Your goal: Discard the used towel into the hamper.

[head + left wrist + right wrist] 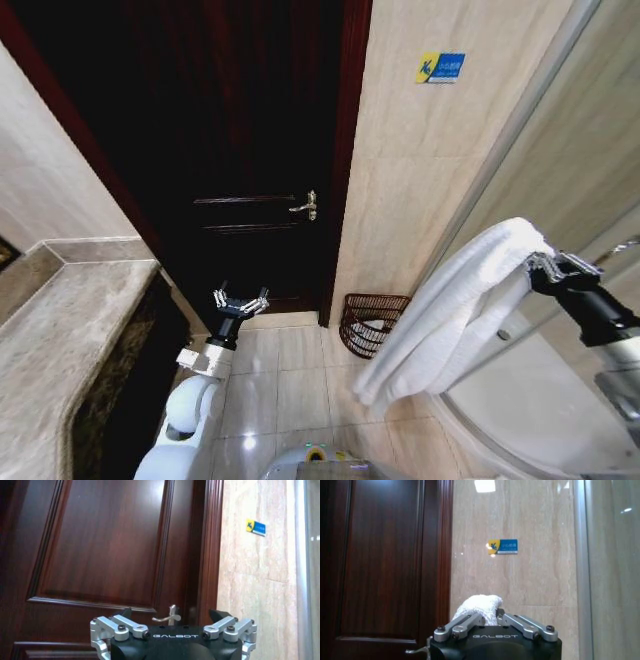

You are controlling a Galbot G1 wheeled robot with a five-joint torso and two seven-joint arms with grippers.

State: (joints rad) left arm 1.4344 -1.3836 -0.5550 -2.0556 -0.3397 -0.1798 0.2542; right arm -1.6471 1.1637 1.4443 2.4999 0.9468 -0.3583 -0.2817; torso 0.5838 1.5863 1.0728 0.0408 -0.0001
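Note:
A long white towel hangs from my right gripper, which is shut on its upper end at the right of the head view. In the right wrist view a bunched bit of towel sticks up between the closed fingers. The hamper, a small dark reddish-brown wire basket, stands on the floor against the beige wall, just behind and left of the towel's hanging end. My left gripper is held open low in front of the dark door, with nothing in it.
A dark wooden door with a silvery handle fills the middle. A marble counter runs along the left. A glass shower partition and curved white base stand at the right. Tiled floor lies between.

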